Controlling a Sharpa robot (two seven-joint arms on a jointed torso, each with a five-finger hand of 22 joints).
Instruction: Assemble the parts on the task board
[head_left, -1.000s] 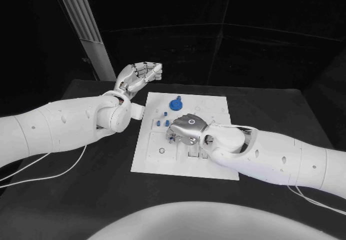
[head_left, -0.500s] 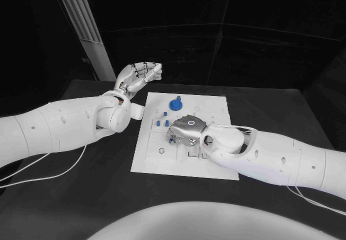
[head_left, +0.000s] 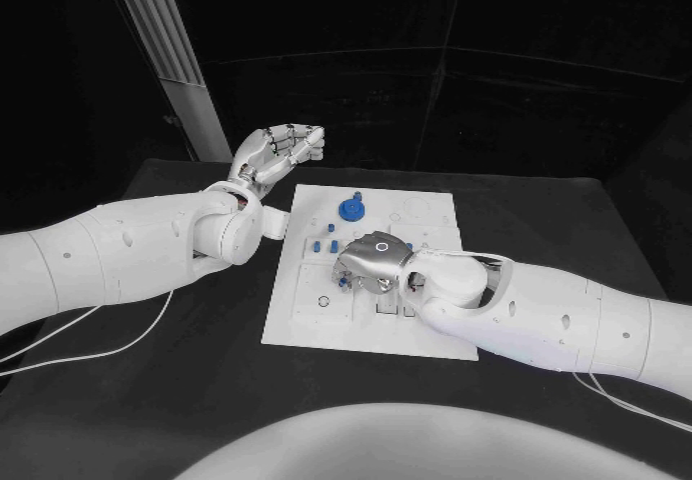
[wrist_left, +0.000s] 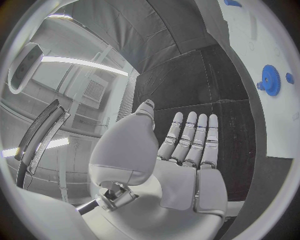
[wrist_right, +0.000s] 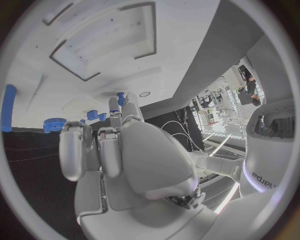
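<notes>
While over the task board (head_left: 372, 300), right hand (head_left: 371, 262) pinching blue part (wrist_right: 120, 96).

The flat white task board (head_left: 375, 320) looks like smooth matt plastic, the small blue toothed gear (head_left: 352, 209) on it plastic too. The black worktop (head_left: 173, 390) appears matt, cloth-like and faintly creased. The silver right hand looks like satin metal, and the white arm shells (head_left: 116, 260) are glossy plastic.

We see a white task board (head_left: 372, 330) on a black table (head_left: 173, 390), blue parts (head_left: 351, 209), one silver and one white hand on white arms (head_left: 101, 255).
</notes>
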